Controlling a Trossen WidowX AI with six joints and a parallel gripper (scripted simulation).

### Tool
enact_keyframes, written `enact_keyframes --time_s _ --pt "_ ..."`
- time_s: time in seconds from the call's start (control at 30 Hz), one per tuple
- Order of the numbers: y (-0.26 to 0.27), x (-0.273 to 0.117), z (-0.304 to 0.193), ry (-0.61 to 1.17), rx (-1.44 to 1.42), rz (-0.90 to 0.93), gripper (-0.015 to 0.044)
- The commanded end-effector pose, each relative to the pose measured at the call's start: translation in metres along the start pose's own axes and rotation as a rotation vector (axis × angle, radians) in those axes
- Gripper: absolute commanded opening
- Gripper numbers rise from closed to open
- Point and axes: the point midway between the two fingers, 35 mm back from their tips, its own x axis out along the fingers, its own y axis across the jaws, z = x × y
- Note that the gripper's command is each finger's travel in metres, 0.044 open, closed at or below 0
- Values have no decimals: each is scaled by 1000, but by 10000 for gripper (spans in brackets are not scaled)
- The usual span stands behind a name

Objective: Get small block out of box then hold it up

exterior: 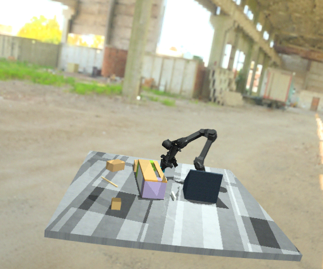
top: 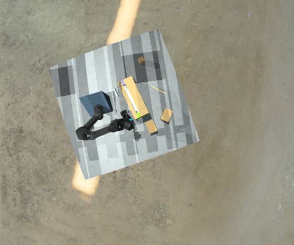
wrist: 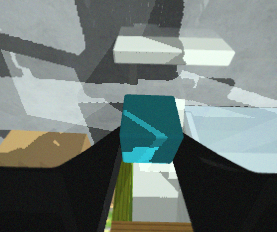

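Observation:
My gripper point(wrist: 146, 132) is shut on the small teal block point(wrist: 149, 129) point(top: 131, 119), with one finger on each side of it. A bit of teal also shows beneath the gripper in the exterior view. The gripper and block are beside the box's green-marked end. The box point(top: 139, 98) point(exterior: 148, 174) stands upright, with an orange top, a slot along it and a purple far end. In the wrist view, its green wall point(wrist: 123, 193) shows below the block. A white bar point(wrist: 173, 50) lies beyond the block. The exact height of the block above the table cannot be told.
A dark blue wedge-shaped block point(top: 95, 101) point(exterior: 203, 186) stands near the arm's base. Orange blocks point(top: 151, 126) point(top: 166, 115) point(exterior: 115, 165) lie near the green-marked end. A small orange cube point(top: 141, 60) point(exterior: 115, 203), a thin stick point(top: 158, 89) point(exterior: 109, 181) and a small white piece point(top: 115, 92) point(exterior: 173, 196) lie around the box.

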Motion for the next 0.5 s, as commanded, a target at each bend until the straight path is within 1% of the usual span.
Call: enact_keyframes --time_s 0.0,0.47 --pt "0 -6 -1 -4 0 1 0" --pt "-12 -13 -5 -28 -542 -11 0"
